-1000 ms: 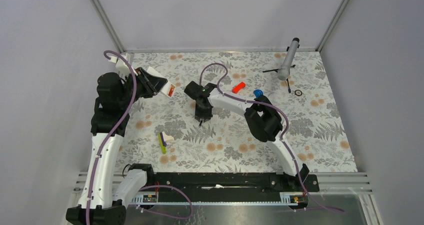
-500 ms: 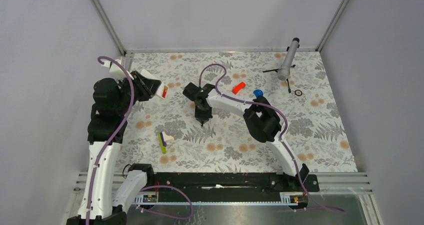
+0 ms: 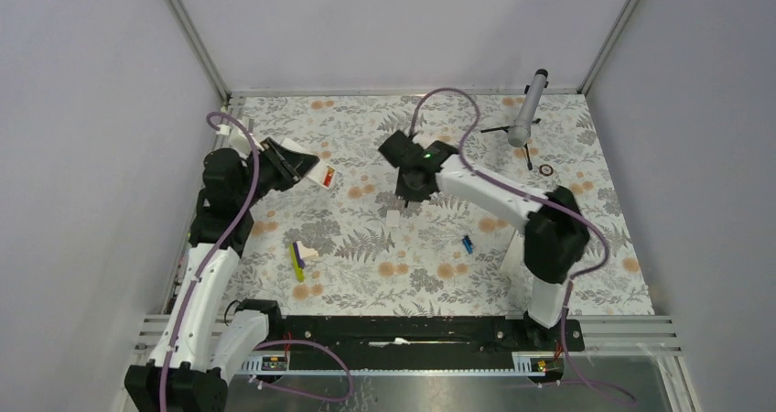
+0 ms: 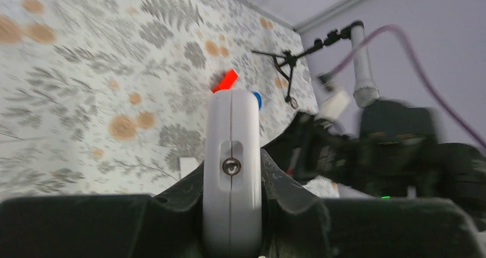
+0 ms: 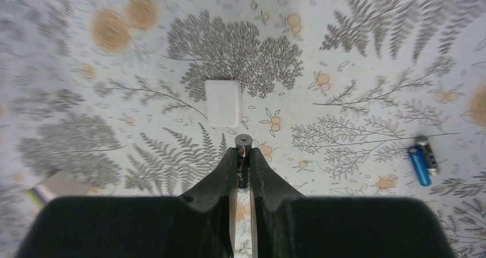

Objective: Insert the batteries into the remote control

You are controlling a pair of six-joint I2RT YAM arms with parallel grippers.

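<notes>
Worktop (image 3: 604, 247) is being covered by fern-and-flower patterned cloth (image 3: 366, 275), being enclosed by plain pale lilac walls (image 3: 403, 27) and metal corner posts (image 3: 192, 37).

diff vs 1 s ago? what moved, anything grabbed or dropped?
Right gripper closed on a battery and carried it off the table, away from the bases and rightward. Its elbow swung right, uncovering the blue battery. Left gripper shifted the remote control slightly right. Unchanged: left grip on the remote, microphone.
</notes>
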